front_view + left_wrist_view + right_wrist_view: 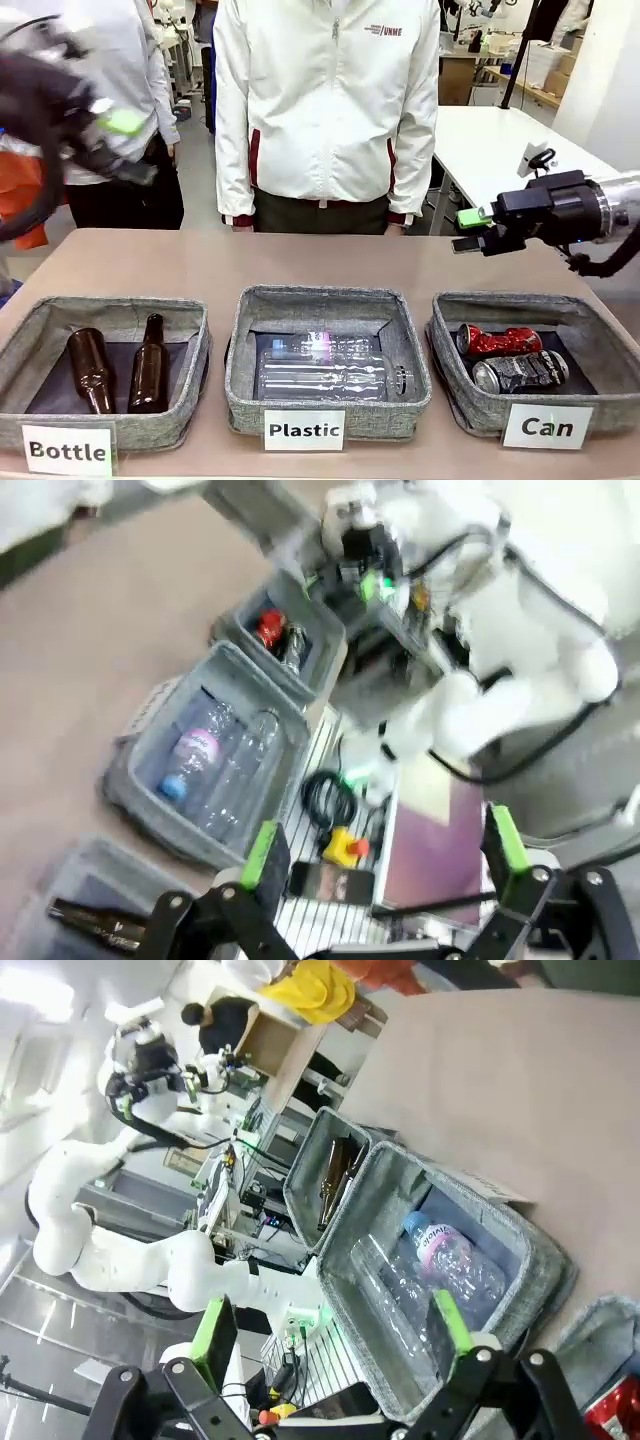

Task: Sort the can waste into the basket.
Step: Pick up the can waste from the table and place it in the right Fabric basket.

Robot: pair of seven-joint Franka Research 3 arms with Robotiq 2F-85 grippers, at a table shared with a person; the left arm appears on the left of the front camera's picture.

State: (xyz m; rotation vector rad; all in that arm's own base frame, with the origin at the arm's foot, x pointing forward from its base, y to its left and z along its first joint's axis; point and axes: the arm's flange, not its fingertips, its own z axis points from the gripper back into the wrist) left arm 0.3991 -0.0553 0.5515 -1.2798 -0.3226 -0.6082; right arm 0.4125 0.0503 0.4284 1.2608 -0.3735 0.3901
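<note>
Both crushed cans lie inside the Can basket point(600, 345) at the right end of the row; the red can point(498, 341) sits toward the far wall, and the black can point(520, 372) lies just in front of it, the two touching or nearly so; both rest on the dark lining. The right gripper point(478, 230) hangs in the air above and behind that basket, over the bare table point(200, 260), its green-padded fingers pointing toward the middle; its fingers stand wide apart and hold nothing, well clear of the cans below. In the right wrist view the same gripper point(330, 1335) frames the Plastic basket point(545, 1260) with its clear bottles point(445, 1260), and a sliver of the red can point(615, 1410) shows at the lower right corner, outside the fingers. The left gripper point(120, 135) is raised high at the far left, blurred; its own wrist view shows it point(385, 855) spread wide and empty, with the cans point(280, 635) small and far off in their basket point(325, 655). Brown glass bottles point(120, 365) lie in the Bottle basket point(30, 350); a person in a white jacket point(325, 110) stands at the far side.
</note>
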